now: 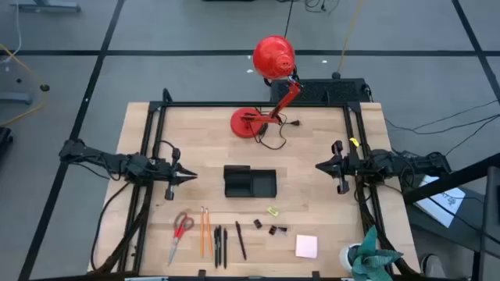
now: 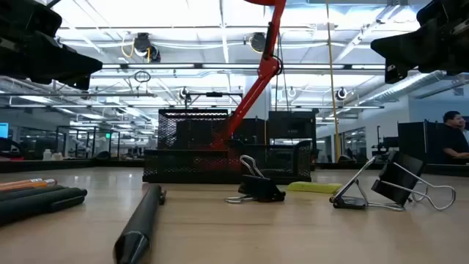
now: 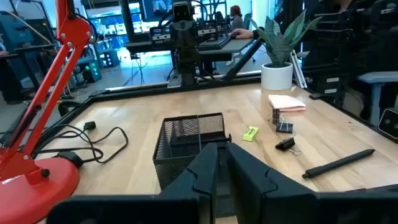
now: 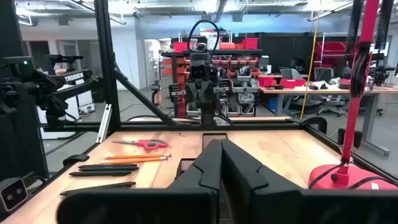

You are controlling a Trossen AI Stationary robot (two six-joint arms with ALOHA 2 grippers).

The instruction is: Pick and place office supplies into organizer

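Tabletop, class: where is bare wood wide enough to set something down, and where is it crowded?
Free: the strip between the left gripper and the organizer, the strip between the organizer and the right gripper, and the far left corner beside the red lamp. Crowded: the near edge, from scissors, pencils and pens to clips and sticky-note pad.

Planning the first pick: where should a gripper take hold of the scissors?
Grip the scissors at the blades just below the red handles, coming straight down. They lie flat, the blades are narrow enough for shut-down fingers, and the pencils beside them leave some room.
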